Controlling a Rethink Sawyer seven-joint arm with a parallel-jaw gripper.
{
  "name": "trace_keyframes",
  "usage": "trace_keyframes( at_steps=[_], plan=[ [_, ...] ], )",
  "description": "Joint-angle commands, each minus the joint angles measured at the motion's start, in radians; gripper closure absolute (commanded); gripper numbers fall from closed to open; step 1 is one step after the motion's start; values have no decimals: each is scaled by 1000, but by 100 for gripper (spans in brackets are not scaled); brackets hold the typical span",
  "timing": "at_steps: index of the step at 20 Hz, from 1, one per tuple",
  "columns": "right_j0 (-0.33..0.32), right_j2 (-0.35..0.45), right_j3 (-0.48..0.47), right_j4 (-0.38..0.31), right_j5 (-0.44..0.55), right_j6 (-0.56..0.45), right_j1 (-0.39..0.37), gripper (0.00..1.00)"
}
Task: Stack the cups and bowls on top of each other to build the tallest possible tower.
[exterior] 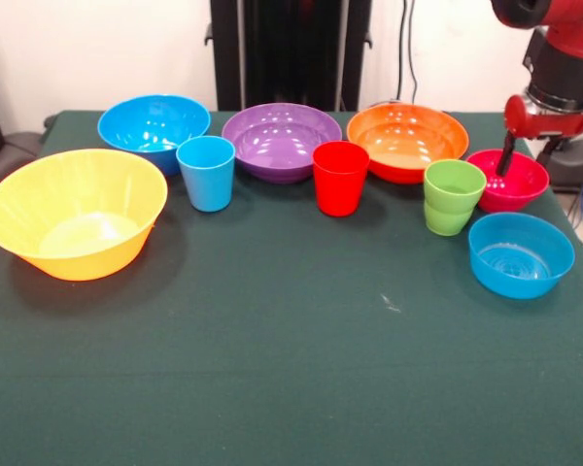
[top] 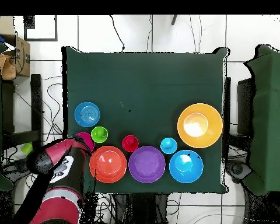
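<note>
All the ware stands apart on the green table; nothing is stacked. From the left in the front view: very large yellow-orange bowl, large blue bowl, light blue cup, purple bowl, red cup, red-orange bowl, lime green cup, small magenta bowl, small blue bowl. My gripper reaches down into the magenta bowl at the far right. In the overhead view the arm covers part of the magenta bowl.
The black pedestal stands behind the table's far edge. In the overhead view, other green tables flank this one and a cardboard box sits at the upper left. Cables lie on the floor.
</note>
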Motion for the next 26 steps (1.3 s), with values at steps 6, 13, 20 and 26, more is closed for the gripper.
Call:
trace_keyframes(
  at_steps=[6, 13, 20, 26],
  plan=[
    [34, 22, -115, 42, -18, 164, 60, 0],
    [41, 24, -107, 61, 5, 166, 39, 0],
    [62, -5, -109, 75, 28, 179, 41, 0],
    [92, -50, -121, 96, 66, 180, 53, 100]
  ],
)
